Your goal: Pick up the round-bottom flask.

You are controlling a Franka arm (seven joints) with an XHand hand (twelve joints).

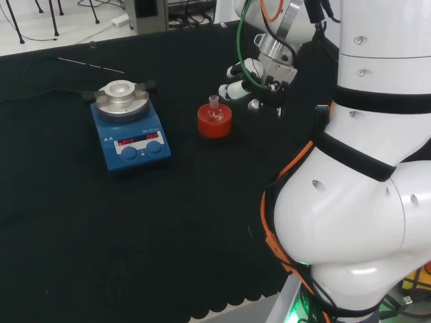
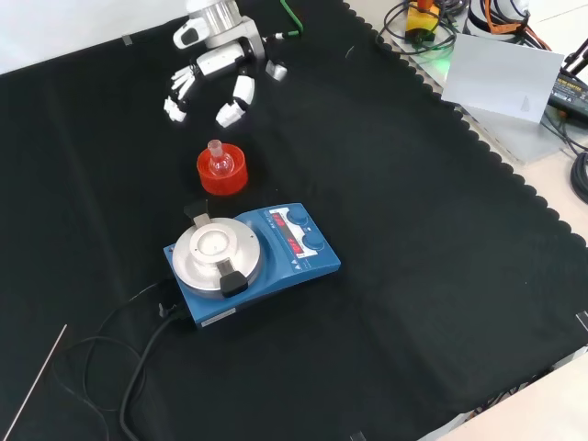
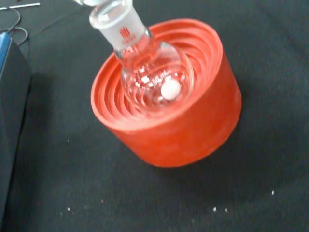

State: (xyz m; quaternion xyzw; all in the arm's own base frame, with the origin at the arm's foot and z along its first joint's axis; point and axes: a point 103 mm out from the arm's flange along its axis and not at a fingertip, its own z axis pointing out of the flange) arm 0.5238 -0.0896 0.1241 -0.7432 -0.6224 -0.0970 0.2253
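Black cloth bench: round-bottom flask point(image 2: 219, 162) seated upright in red ribbed stand point(image 2: 222, 175) beside blue hotplate stirrer point(image 2: 253, 261), hand point(image 2: 220, 69) near, fingers spread, holding nothing; pickup not yet started.

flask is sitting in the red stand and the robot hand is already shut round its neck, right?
Not quite. The flask does sit in the red stand, but the robot hand is open and apart from it, fingers spread clear of the neck, as the front view shows.
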